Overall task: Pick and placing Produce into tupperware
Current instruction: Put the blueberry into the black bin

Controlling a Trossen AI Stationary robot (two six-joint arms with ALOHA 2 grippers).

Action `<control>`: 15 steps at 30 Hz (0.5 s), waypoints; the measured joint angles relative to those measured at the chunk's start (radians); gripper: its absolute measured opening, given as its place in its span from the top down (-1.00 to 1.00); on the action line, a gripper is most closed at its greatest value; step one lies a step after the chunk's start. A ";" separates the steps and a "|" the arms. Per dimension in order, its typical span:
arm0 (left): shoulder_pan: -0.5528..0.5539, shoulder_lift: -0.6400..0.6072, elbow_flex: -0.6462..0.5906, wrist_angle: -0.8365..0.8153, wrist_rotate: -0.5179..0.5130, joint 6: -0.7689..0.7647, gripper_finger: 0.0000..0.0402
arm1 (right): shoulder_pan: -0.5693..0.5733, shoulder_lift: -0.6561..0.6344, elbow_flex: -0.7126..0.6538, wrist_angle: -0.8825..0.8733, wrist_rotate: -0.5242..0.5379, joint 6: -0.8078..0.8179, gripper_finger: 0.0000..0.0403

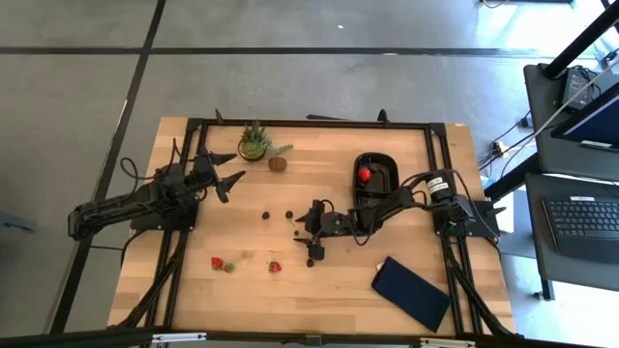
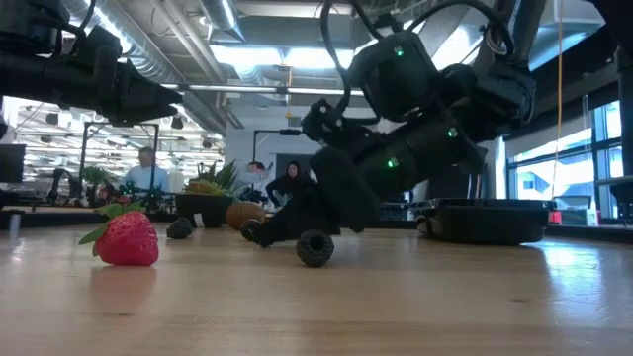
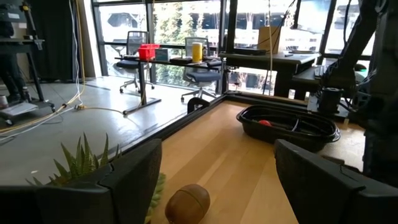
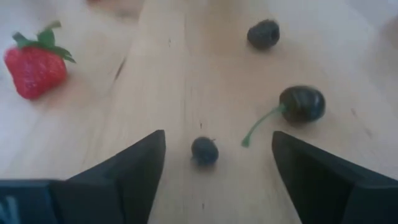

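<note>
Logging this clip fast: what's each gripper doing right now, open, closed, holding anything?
Left gripper: open, empty, raised near the potted plant.
Right gripper: open, empty, low over the table, a small dark berry between its fingers.

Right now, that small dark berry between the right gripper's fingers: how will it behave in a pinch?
The berry looks round and smooth, so it probably rolls if nudged. It is tiny beside the open right gripper, so likely light. Probably soft like the strawberry; a gentle close seems safer.

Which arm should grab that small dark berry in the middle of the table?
Right. Its open hand hangs low directly around the berry; the left hand hovers farther off, near the plant.
</note>
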 joint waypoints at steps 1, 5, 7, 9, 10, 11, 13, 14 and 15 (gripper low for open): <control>0.000 0.000 0.000 0.000 -0.002 0.000 -0.51 | 0.000 0.003 0.000 -0.003 0.000 0.000 -0.41; 0.000 0.000 0.000 0.000 -0.004 0.000 -0.51 | 0.000 0.007 0.000 0.000 -0.002 -0.001 -0.26; 0.000 0.000 0.000 0.000 -0.004 0.000 -0.51 | 0.000 0.007 0.000 0.000 -0.003 -0.002 -0.20; 0.000 0.000 0.000 0.000 -0.004 0.000 -0.51 | 0.000 0.007 0.000 -0.002 -0.003 -0.001 -0.14; 0.000 0.000 0.000 0.000 -0.004 0.000 -0.51 | 0.000 0.007 0.000 -0.003 -0.003 0.000 -0.11; 0.000 0.000 0.000 0.000 -0.004 0.000 -0.51 | 0.000 0.007 0.000 -0.003 -0.003 0.000 -0.08; 0.000 0.000 0.000 0.000 -0.004 0.000 -0.51 | 0.000 0.007 0.000 -0.003 -0.003 0.000 -0.02; 0.000 0.000 0.000 0.000 -0.004 0.000 -0.51 | 0.000 0.007 0.000 -0.003 -0.003 0.000 0.01; 0.000 0.000 0.000 0.000 -0.004 0.000 -0.51 | 0.000 0.007 0.000 -0.003 -0.004 0.000 0.03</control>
